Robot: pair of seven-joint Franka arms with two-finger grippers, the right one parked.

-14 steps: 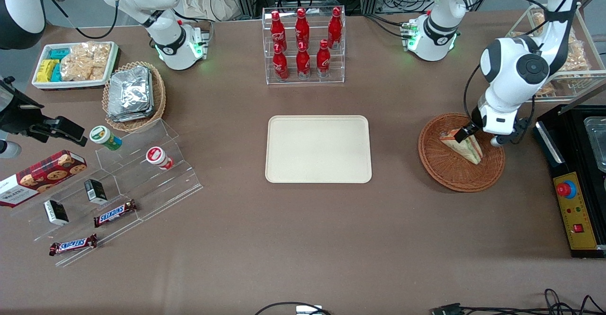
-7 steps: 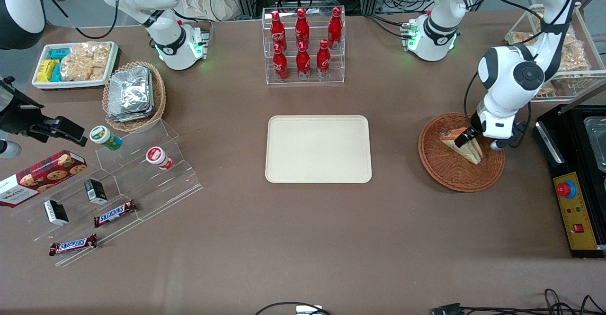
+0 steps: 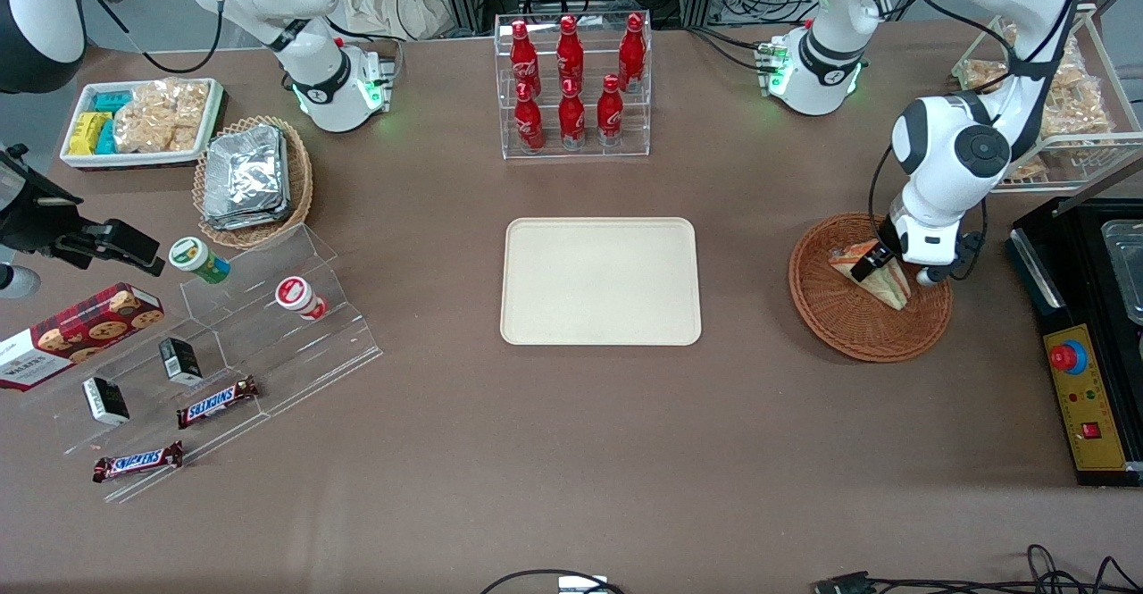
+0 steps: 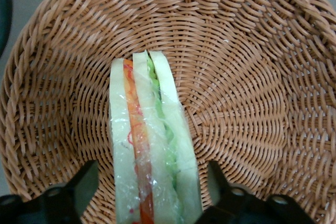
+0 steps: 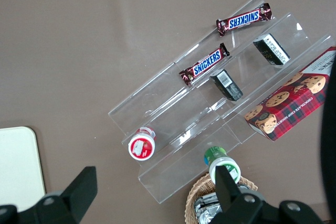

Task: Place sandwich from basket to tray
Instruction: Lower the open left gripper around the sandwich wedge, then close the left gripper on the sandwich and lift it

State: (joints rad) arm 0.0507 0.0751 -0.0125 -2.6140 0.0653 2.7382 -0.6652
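The sandwich (image 3: 880, 280), a clear-wrapped wedge of white bread with red, orange and green filling, lies in the round reddish-brown wicker basket (image 3: 839, 322) toward the working arm's end of the table. My left gripper (image 3: 882, 265) is down in the basket over the sandwich. In the left wrist view the sandwich (image 4: 152, 156) stands on edge between the two black fingers (image 4: 79, 187), with a gap of wicker showing on each side; the gripper (image 4: 152, 192) is open. The basket wall (image 4: 252, 77) fills that view. The cream-beige tray (image 3: 600, 280) lies flat at the table's middle.
An acrylic rack of red cola bottles (image 3: 571, 85) stands farther from the camera than the tray. A black control box (image 3: 1085, 371) lies beside the basket at the table's end. A tan basket of foil packets (image 3: 252, 179) and an acrylic snack stand (image 3: 223, 344) lie toward the parked arm's end.
My left gripper has lowered a little into the basket and shifted slightly toward the tray, settling around the sandwich. The sandwich has not moved.
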